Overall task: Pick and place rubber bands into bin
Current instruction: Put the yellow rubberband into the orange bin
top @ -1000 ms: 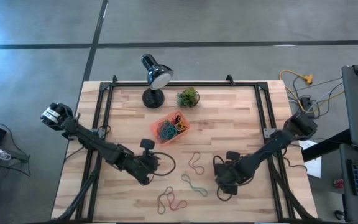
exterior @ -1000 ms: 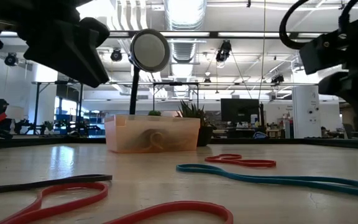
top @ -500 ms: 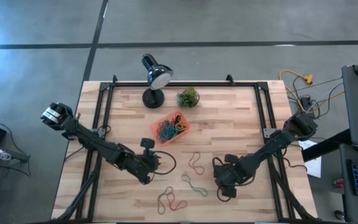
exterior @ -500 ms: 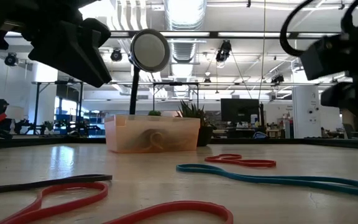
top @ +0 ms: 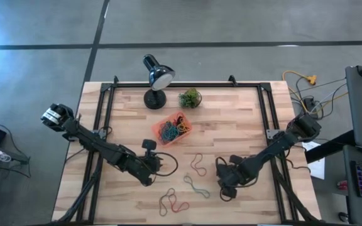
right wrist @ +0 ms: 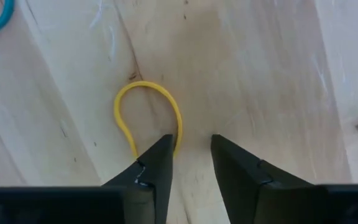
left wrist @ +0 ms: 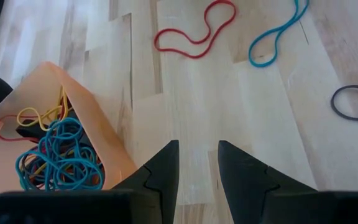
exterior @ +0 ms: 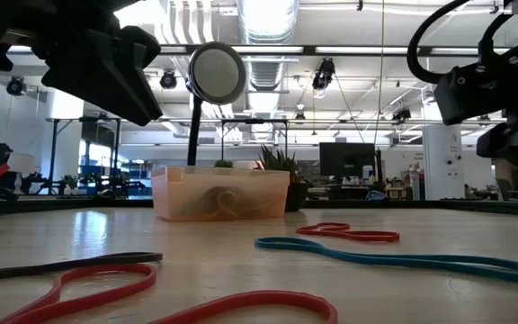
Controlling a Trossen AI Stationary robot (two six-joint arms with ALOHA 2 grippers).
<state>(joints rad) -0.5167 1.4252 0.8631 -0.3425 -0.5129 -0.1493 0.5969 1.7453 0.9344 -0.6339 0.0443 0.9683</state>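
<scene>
The orange-red bin (top: 172,129) (left wrist: 73,124) stands at mid-table and holds several blue, yellow and red rubber bands (left wrist: 58,155). Loose bands lie flat on the wood: a red one (top: 197,164) (left wrist: 194,31), a teal one (top: 195,186) (left wrist: 278,34), red and dark ones (top: 173,202), and a yellow one (right wrist: 148,115). My right gripper (right wrist: 191,148) (top: 225,188) points down over the yellow band, open by a narrow gap. My left gripper (left wrist: 197,158) (top: 157,162) hangs open just near of the bin, holding nothing. My right gripper comes from above, pointing down. One finger (right wrist: 157,165) covers the near end of the yellow band (right wrist: 178,138), which lies flat on the table. Nothing is between the fingers. Whether that finger touches the band, I cannot tell.
A black desk lamp (top: 156,78) and a small green potted plant (top: 190,98) stand at the far edge behind the bin. Black rails (top: 105,119) run along the table's left and right sides. Bare wood lies between the bin and the loose bands.
My right gripper has rolled a little at the wrist while staying over the same spot by the yellow band. The left arm and the bands have kept still.
</scene>
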